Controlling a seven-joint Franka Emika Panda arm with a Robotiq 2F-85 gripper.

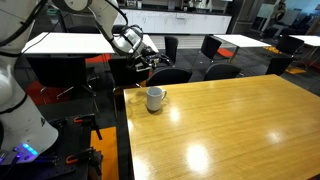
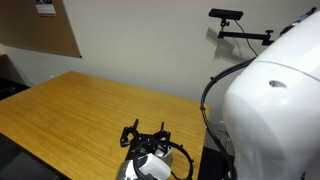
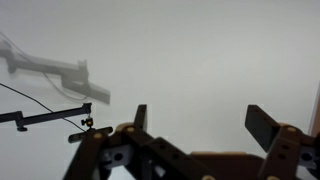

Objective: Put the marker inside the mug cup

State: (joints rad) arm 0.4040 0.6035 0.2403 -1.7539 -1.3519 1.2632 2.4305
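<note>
The white mug cup (image 1: 155,98) stands upright near the far left corner of the wooden table (image 1: 230,130), handle to the right. My gripper (image 1: 150,58) hangs in the air above and behind the mug, apart from it. In an exterior view the gripper (image 2: 147,130) shows two spread fingers over the table edge. In the wrist view the fingers (image 3: 200,120) stand wide apart with nothing between them, facing a plain wall. The marker is not visible in any view. The mug is hidden in the wrist view.
Black chairs (image 1: 170,75) stand just behind the table's far edge, with white tables (image 1: 70,42) further back. A camera on an arm (image 2: 228,16) is mounted on the wall. The robot's white body (image 2: 280,100) fills one side. A corkboard (image 2: 40,25) hangs on the wall.
</note>
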